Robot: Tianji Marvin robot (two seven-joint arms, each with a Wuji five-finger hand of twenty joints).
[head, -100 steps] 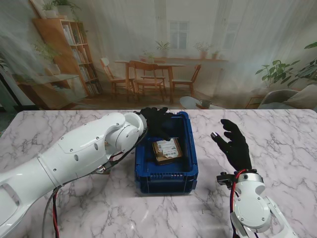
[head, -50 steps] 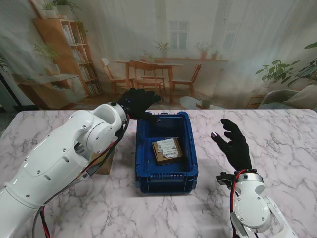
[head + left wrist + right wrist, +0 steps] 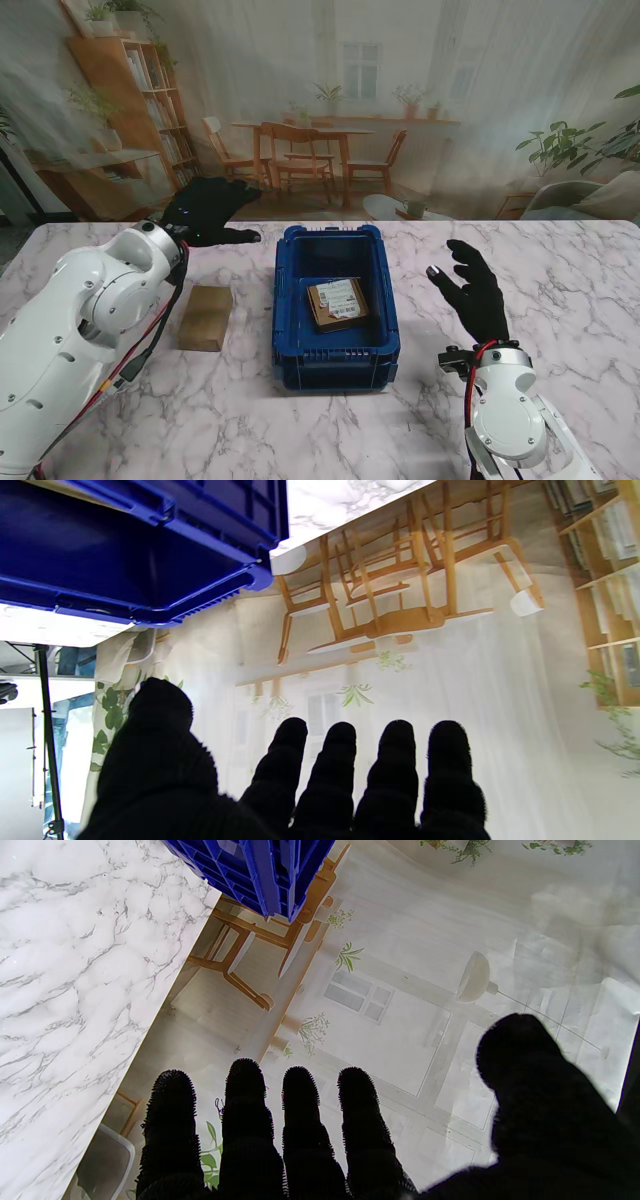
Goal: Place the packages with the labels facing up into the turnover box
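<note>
The blue turnover box [image 3: 381, 352] stands mid-table and holds one brown package [image 3: 336, 303] with its white label facing up. A second plain brown package [image 3: 206, 317] lies flat on the marble to the box's left, no label showing. My left hand [image 3: 207, 212] hovers open beyond that package, near the table's far edge, fingers spread and empty. My right hand [image 3: 474, 293] is raised open to the right of the box, holding nothing. The left wrist view shows the box's rim [image 3: 150, 555] and my empty fingers [image 3: 345, 775]; the right wrist view shows a box corner [image 3: 270, 870].
The marble table [image 3: 560, 270] ends at a printed backdrop of a room along its far edge. My left forearm [image 3: 80, 320] lies over the table's left side, nearer to me than the plain package.
My left hand has drawn back from over the box's far left corner to the left, uncovering the plain package on the table. The right hand has not moved.
</note>
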